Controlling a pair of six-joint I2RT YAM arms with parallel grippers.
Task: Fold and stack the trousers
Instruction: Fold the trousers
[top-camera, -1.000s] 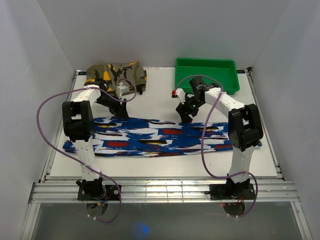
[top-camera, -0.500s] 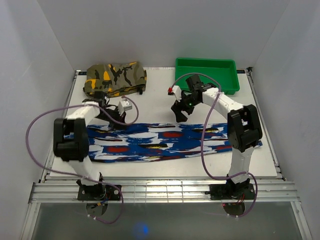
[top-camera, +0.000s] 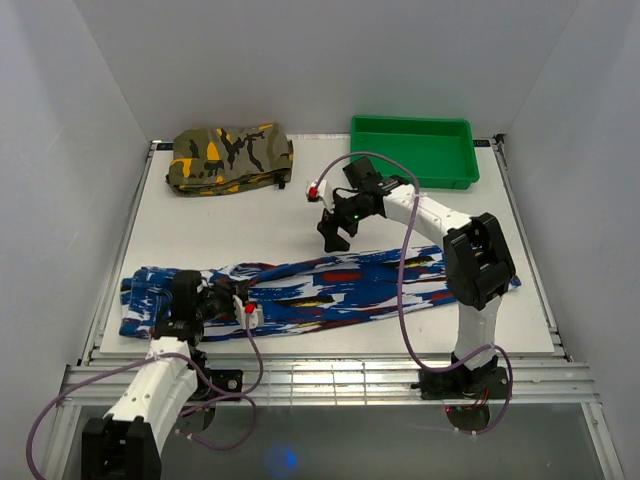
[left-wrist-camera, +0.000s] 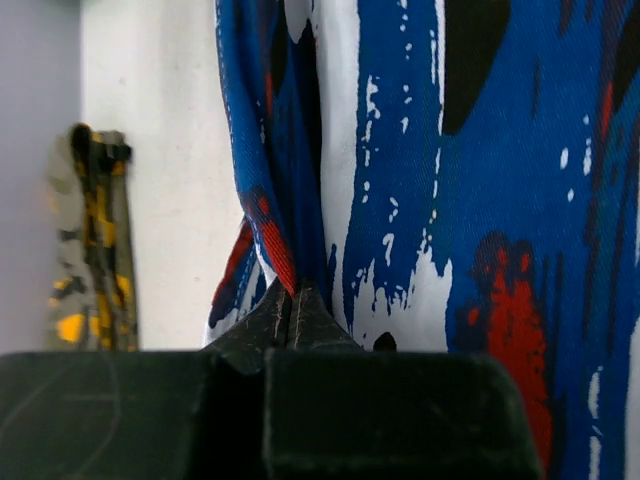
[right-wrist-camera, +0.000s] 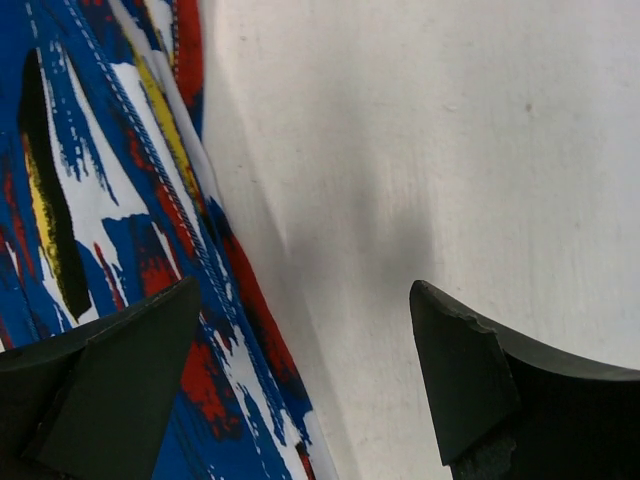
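The trousers (top-camera: 340, 285), blue print with white, red and black streaks, lie in a long crumpled band across the near half of the table. My left gripper (top-camera: 220, 299) sits low over their left part. In the left wrist view its jaws (left-wrist-camera: 290, 297) are shut on a pinched ridge of the trousers (left-wrist-camera: 400, 180). My right gripper (top-camera: 334, 236) hangs open just behind the trousers' far edge. In the right wrist view its fingers (right-wrist-camera: 125, 370) stand wide apart with nothing between them, one over the trousers' hem (right-wrist-camera: 110, 200), the other over bare table.
A folded camouflage garment (top-camera: 230, 155) lies at the back left; it also shows in the left wrist view (left-wrist-camera: 95, 240). A green bin (top-camera: 412, 124) stands at the back right. White walls close in the table on three sides.
My left gripper shut on the trousers and drew back toward the near edge, dragging the cloth with it and bunching it. My right gripper moved left and stayed open.
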